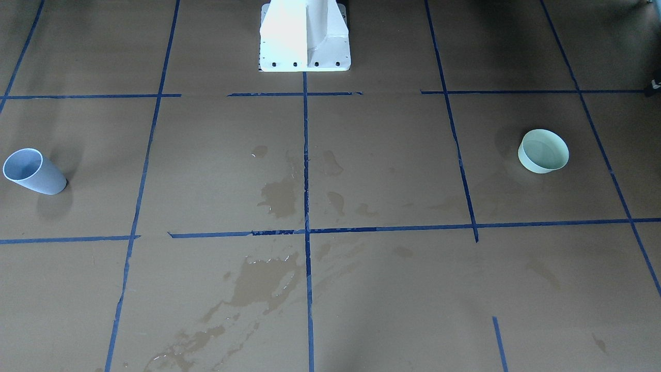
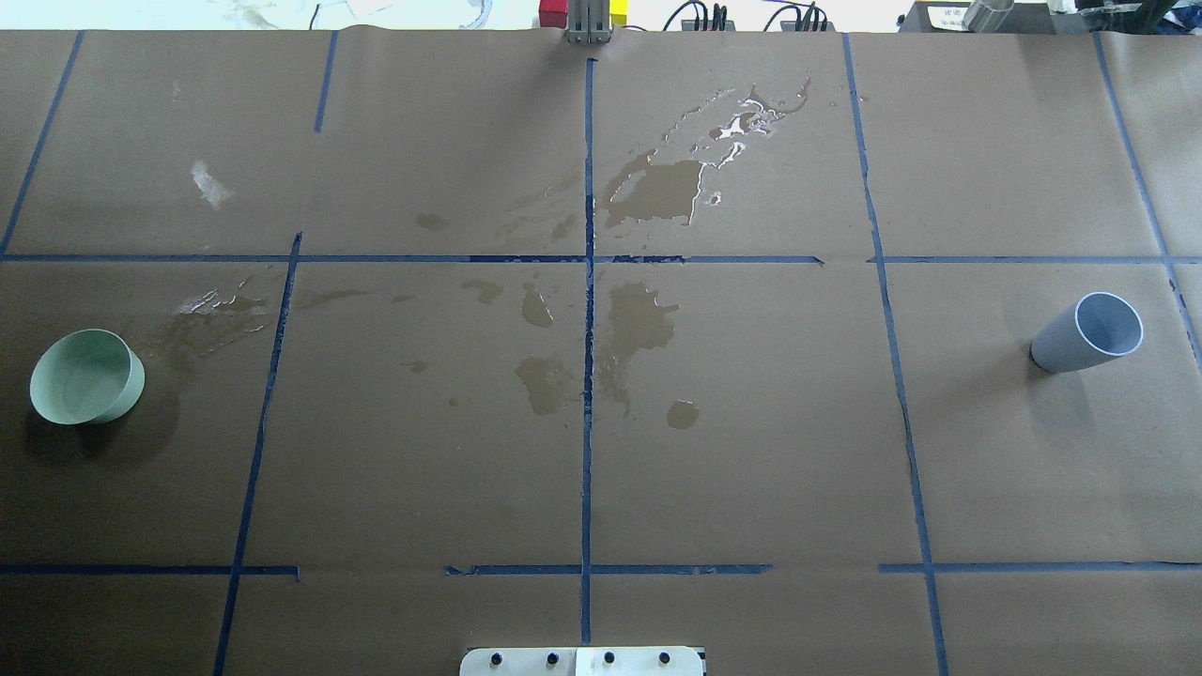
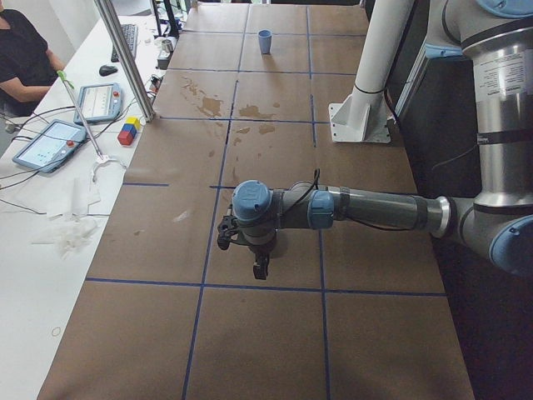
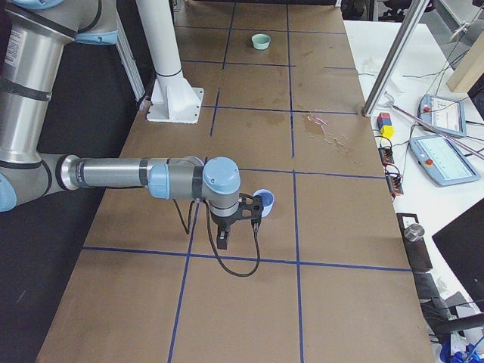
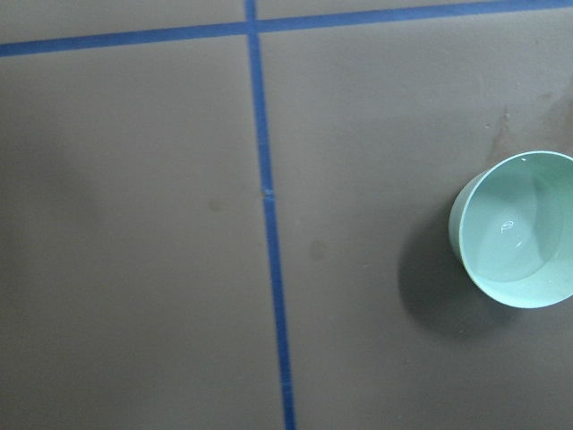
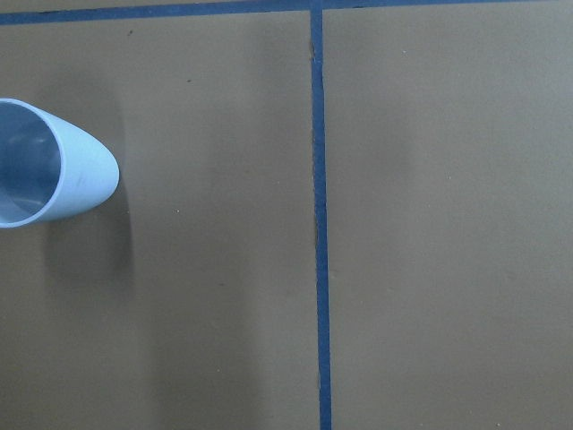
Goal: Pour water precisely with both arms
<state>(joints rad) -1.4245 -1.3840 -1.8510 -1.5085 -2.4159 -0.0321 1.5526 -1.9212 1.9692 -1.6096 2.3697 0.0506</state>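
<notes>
Nearest the robot, the white pedestal base (image 2: 582, 662) stands at the edge of the brown-papered surface (image 2: 751, 469). Both arms stretch level above it. The left arm (image 3: 366, 208) is over the robot's left end, where its wrist view looks down on the green bowl (image 5: 515, 228). The right arm (image 4: 113, 172) hangs just beside the blue cup (image 4: 265, 200). Whether either arm's jaws are wide or closed cannot be told. Bowl and cup stand upright, well apart. Between them water (image 2: 639, 319) lies in puddles along the centre tape line (image 2: 588, 451), with a larger, glossier patch farther out. Past the far edge are a metal post (image 3: 125, 58), coloured blocks (image 3: 127, 132), two tablets (image 3: 50, 142) and a seated person (image 3: 25, 58).
</notes>
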